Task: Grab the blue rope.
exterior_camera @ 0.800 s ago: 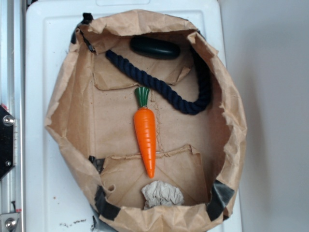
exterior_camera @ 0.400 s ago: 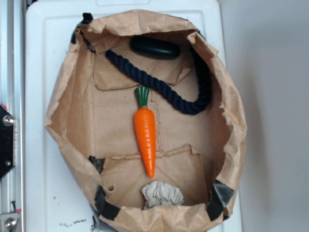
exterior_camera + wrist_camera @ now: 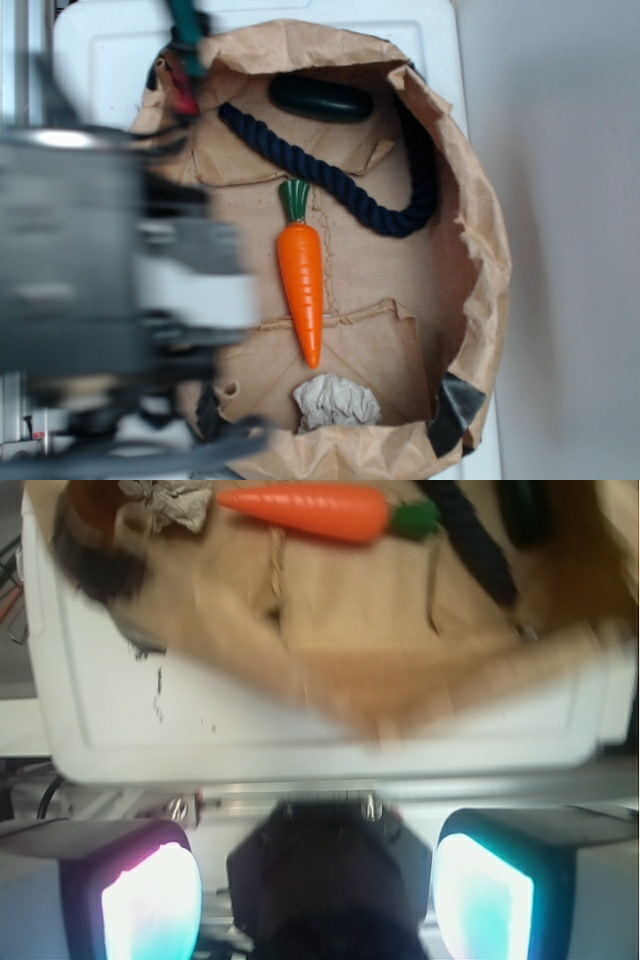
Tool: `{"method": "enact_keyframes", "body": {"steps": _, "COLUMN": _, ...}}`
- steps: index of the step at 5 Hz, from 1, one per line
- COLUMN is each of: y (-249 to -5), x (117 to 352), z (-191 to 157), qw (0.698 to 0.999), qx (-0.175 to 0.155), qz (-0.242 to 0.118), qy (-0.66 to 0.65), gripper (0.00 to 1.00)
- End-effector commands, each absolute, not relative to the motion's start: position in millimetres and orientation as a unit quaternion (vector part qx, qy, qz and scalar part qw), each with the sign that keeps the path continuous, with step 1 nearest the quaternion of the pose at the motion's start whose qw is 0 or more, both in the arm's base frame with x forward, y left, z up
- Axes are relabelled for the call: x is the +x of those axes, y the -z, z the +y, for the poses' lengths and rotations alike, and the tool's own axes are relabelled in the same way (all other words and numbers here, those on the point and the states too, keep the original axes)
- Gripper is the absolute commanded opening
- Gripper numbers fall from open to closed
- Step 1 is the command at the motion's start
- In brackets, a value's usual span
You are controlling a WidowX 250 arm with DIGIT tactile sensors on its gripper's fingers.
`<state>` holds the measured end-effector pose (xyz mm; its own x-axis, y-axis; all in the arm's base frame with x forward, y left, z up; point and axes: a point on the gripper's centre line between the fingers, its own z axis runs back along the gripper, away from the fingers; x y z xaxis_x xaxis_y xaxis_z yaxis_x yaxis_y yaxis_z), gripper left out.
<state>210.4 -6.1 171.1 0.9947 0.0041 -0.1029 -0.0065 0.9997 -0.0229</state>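
The blue rope (image 3: pixel 340 185) lies curved along the back of the brown paper bag (image 3: pixel 480 250), from the left wall to the right wall; in the wrist view the blue rope (image 3: pixel 480 540) shows at the top right. My arm (image 3: pixel 100 260) is a blurred grey mass over the bag's left side, close to the rope's left end. In the wrist view my gripper (image 3: pixel 315 880) is open, its lit pads (image 3: pixel 150 900) far apart with nothing between them. It hangs over the metal rail beside the lid.
An orange toy carrot (image 3: pixel 302 280) lies in the bag's middle. A smooth dark oval object (image 3: pixel 320 98) rests behind the rope. Crumpled paper (image 3: pixel 335 402) sits at the front. The bag stands on a white lid (image 3: pixel 100 60).
My arm has swung into the exterior view from the left, blurred by motion. Before, no arm was in view. The rope, carrot and other objects have not moved.
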Motion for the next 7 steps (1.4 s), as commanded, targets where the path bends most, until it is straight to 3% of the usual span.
{"method": "enact_keyframes", "body": {"steps": 1, "y": -144.8, "x": 298.0, "z": 21.3, "qw": 0.996, "qx": 0.023, "qz": -0.042, "qy": 0.074, "gripper": 1.0}}
{"method": "enact_keyframes", "body": {"steps": 3, "y": -141.1, "x": 311.4, "z": 26.0, "qw": 0.987, "qx": 0.013, "qz": -0.115, "qy": 0.108, "gripper": 1.0}}
{"method": "enact_keyframes", "body": {"steps": 7, "y": -141.1, "x": 311.4, "z": 26.0, "qw": 0.987, "qx": 0.013, "qz": -0.115, "qy": 0.108, "gripper": 1.0}}
